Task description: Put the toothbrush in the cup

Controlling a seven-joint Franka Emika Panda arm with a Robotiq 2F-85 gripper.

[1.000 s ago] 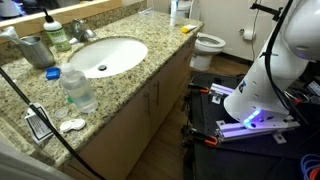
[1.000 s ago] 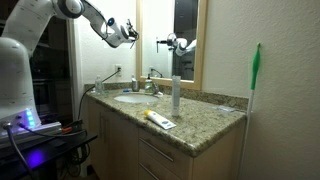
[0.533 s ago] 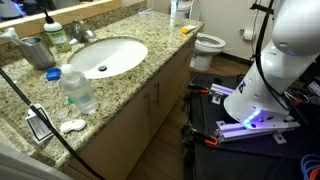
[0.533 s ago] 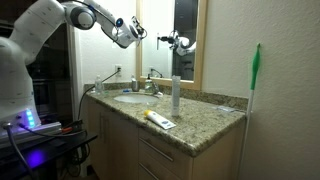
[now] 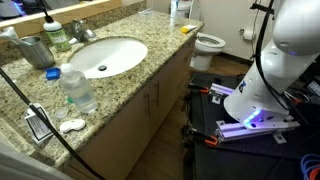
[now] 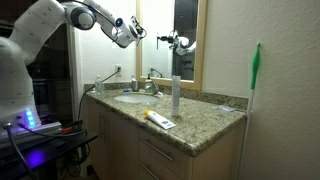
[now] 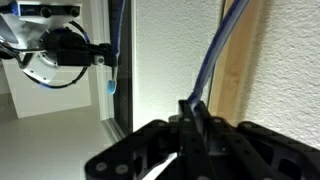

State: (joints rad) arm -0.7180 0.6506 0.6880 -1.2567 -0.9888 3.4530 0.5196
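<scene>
While the arm [image 6: 50,22] hangs high beside the mirror [image 6: 155,60], its fingers [image 7: 190,118] pinch the bluish toothbrush [image 7: 215,55], well above the cup [image 5: 36,50] on the counter [image 5: 125,98]

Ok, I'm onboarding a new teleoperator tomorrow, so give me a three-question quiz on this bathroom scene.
1. True or false: the cup lies tipped over inside the sink.
2. Where is the gripper? A. Down inside the cup. B. Raised near the mirror, well above the counter. C. Over the toilet.
3. Fill in: the clear bottle on the counter has a ___ cap.
Key: 1. False; it stands upright on the counter. 2. B. 3. White.
</scene>
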